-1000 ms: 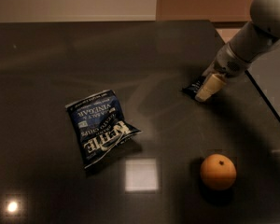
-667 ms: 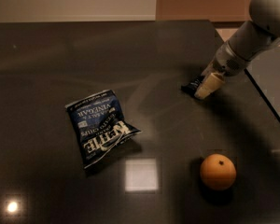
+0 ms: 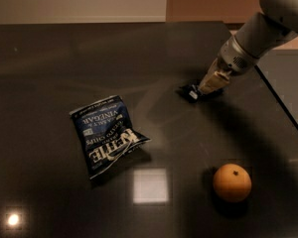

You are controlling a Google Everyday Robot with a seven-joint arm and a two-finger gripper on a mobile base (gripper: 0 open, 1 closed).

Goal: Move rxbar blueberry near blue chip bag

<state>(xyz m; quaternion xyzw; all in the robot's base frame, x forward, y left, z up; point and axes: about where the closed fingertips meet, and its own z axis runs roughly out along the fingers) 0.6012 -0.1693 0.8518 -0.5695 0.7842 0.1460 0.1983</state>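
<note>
On the left of the dark desk (image 3: 49, 58) the blue chip bag (image 3: 107, 133) lies crumpled, its white lettering facing up. Well apart from it, to the right and farther back, the rxbar blueberry (image 3: 187, 91) lies flat on the desk with my pincer (image 3: 202, 89) down on its middle, though I cannot tell whether I am clamped on it or only touching it. An orange (image 3: 232, 182) sits near the front right, clear of everything else.
</note>
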